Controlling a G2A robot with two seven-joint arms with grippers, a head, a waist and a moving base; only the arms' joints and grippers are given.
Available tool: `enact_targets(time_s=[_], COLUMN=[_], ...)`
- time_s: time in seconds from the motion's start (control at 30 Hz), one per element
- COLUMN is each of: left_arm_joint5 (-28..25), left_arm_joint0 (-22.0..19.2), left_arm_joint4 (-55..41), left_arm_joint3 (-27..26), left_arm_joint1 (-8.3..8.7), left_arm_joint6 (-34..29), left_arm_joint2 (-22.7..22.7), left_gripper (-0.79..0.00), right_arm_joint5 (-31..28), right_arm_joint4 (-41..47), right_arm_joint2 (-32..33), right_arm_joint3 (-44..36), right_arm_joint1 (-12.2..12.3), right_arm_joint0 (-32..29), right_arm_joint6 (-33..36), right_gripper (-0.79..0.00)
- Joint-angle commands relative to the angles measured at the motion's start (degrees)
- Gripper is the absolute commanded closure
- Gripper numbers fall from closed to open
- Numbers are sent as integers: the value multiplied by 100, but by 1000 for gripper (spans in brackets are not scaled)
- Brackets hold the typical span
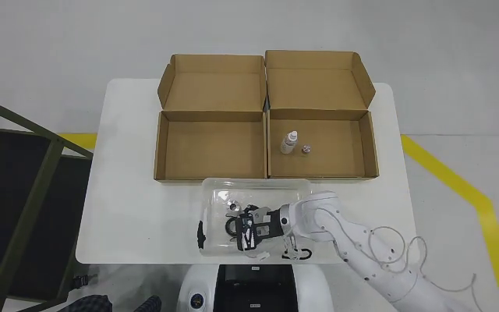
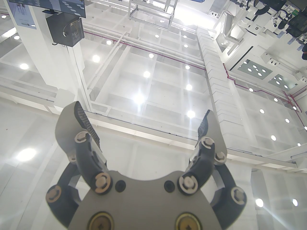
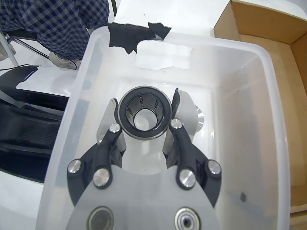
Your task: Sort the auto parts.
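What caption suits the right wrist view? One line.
Right gripper closed on a black cylindrical bearing inside the clear plastic bin.

A white tabletop (image 1: 132, 195) stands on a grey floor (image 1: 62, 47) marked with yellow tape (image 1: 448, 173); a dark green frame (image 1: 45, 187) stands just beside it.
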Motion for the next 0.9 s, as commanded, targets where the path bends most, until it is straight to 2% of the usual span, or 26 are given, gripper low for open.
enact_targets(time_s=[0.0,0.57,0.87], left_arm_joint5=[0,0,0], left_arm_joint0=[0,0,0], left_arm_joint4=[0,0,0], left_arm_joint3=[0,0,0], left_arm_joint1=[0,0,0], left_arm_joint6=[0,0,0], left_arm_joint2=[0,0,0], left_gripper=[-785,-785,-785], right_arm_joint5=[-35,-212,-36], right_arm_joint4=[60,1106,1628], right_arm_joint2=[99,1414,1994], right_arm_joint3=[-93,-1045,-1134], right_arm_joint1=[30,343,446], right_arm_joint0=[-52,-531,-624], right_arm_joint6=[30,367,506], right_gripper=[0,0,0])
